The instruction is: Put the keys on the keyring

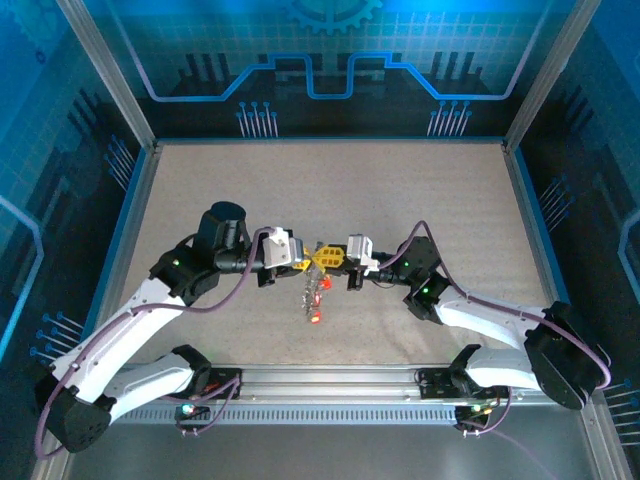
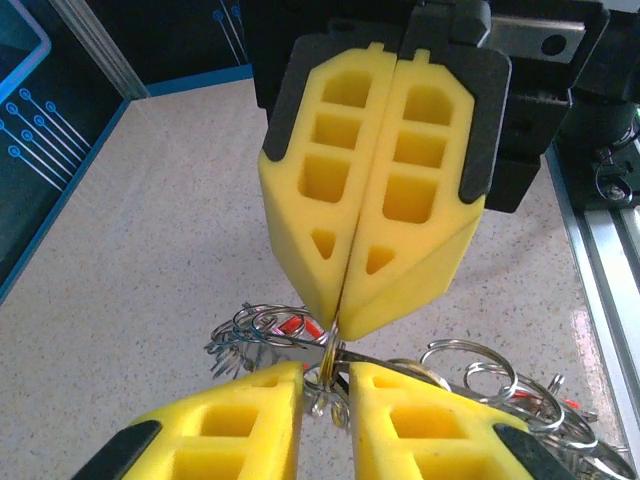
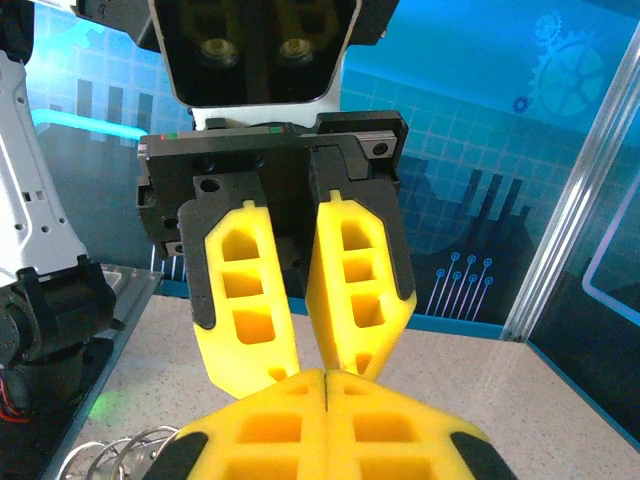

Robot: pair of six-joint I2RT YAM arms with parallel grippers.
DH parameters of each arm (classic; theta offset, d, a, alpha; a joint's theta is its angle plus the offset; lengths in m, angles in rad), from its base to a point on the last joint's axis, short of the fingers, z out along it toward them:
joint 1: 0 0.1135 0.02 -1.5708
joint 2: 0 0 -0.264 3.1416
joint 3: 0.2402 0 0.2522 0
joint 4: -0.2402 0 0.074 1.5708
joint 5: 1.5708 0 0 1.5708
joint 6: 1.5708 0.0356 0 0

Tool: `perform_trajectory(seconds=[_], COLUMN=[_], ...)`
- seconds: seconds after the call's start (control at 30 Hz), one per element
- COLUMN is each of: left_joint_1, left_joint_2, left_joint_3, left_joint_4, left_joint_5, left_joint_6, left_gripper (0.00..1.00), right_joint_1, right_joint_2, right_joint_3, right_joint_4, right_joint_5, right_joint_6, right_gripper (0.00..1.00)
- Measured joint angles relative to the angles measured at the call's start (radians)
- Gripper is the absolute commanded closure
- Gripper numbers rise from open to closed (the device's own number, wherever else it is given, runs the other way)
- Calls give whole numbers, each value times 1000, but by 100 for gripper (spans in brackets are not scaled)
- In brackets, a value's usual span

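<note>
Closest in, the left arm and right arm sit bolted at the near edge of the table and bend in toward its middle. Over the table's middle the two grippers meet nose to nose. The right gripper has its yellow fingers squeezed flat together, pinching a brassy sliver at the tips. Key or ring wire, can't tell. The left gripper has a narrow gap between its fingers, and that sliver runs down into it. The keyring dangles over the table's middle too, a messy silver bunch with keys on it, though I can't tell if it touches the table. Tiny red tags sit on the side toward the table's near edge.
</note>
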Motion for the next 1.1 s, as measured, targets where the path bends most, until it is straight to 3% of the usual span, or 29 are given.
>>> perform_trajectory(seconds=[0.3,0.37,0.43,0.5,0.57,0.63,0.9,1.1], left_joint_1=[0,0,0,1,1,0,-34,-127], left_joint_2=[14,19,28,35,41,53,130,227], left_joint_3=[21,24,34,48,63,92,342,507], left_joint_4=[-10,-18,-35,-60,-89,-144,-481,-682], left_joint_5=[24,29,32,32,26,9,-200,-377], left_joint_6=[0,3,13,27,45,72,222,281], left_gripper=[81,87,100,100,100,100,100,100], right_joint_1=[0,0,0,0,1,3,2,3], right_joint_2=[0,0,0,0,-7,-26,-164,-135], right_joint_3=[0,0,0,0,1,13,106,112], right_joint_4=[-3,-3,-4,-8,-31,-93,-444,-516], right_joint_5=[0,0,-3,-3,-3,1,50,65], right_joint_6=[-3,-3,-5,-10,-21,-58,-272,-306], right_gripper=[100,100,100,99,86,82,74,73])
